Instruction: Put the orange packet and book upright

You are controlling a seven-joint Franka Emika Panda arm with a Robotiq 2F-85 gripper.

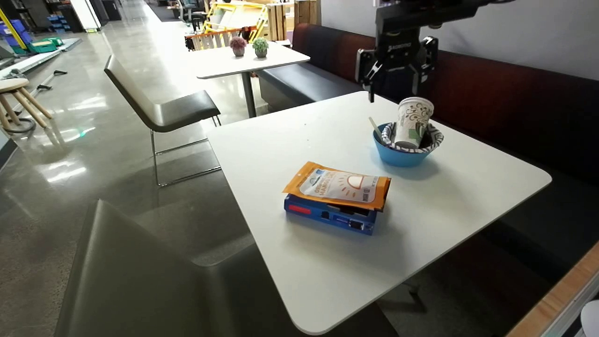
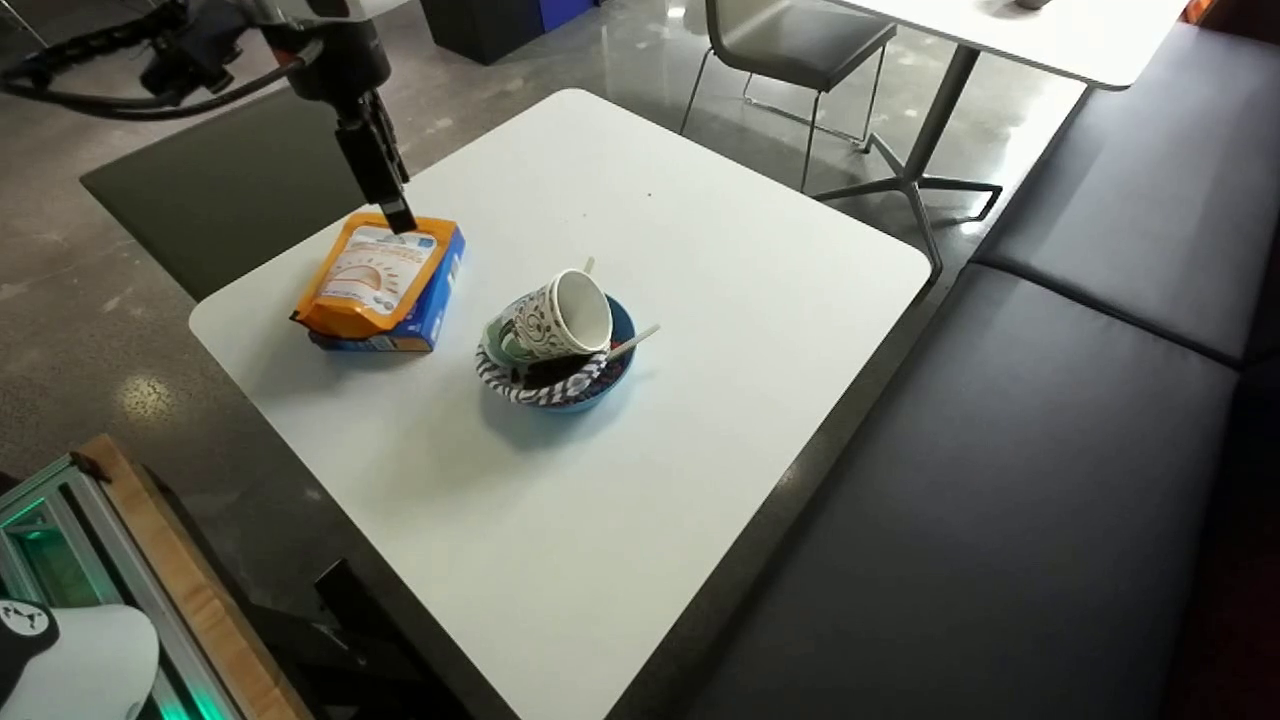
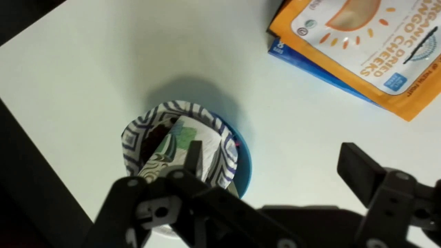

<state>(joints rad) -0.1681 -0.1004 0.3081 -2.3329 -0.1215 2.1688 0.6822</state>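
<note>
The orange packet (image 1: 337, 187) has a pale patch with a sun-like print. It lies flat on top of the blue book (image 1: 323, 216) and overhangs its edges. Both lie on the white table in both exterior views, the packet (image 2: 375, 275) covering most of the book (image 2: 441, 295). In the wrist view the packet (image 3: 372, 51) and the book's edge (image 3: 320, 72) are at the upper right. My gripper (image 3: 275, 162) is open and empty, raised above the table and pointing down. It also shows in both exterior views (image 1: 394, 89) (image 2: 400, 222), apart from the packet and book.
A blue bowl (image 1: 403, 158) holds a patterned paper bowl, a tilted paper cup (image 1: 414, 119) and thin sticks. It stands close to the packet and book. In the wrist view one finger overlaps the cup (image 3: 186, 132). Chairs (image 1: 182, 110) and a dark bench (image 2: 1000, 480) border the table (image 1: 318, 140).
</note>
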